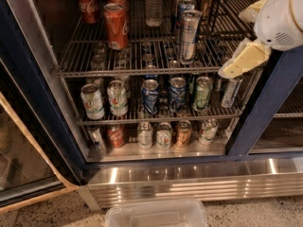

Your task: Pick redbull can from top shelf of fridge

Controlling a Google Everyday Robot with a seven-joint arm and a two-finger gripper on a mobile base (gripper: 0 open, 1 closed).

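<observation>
The redbull can stands upright near the front of the top shelf, right of centre; it is tall, slim and silver with blue panels. A second similar can stands behind it. My gripper hangs at the right of the fridge opening, in front of the dark blue frame, to the right of the redbull can and apart from it. Its cream fingers are spread and hold nothing.
Red Coca-Cola cans and a clear water bottle stand on the top shelf to the left. The two lower racks hold several mixed cans. A ribbed steel base panel and a clear plastic bin are below.
</observation>
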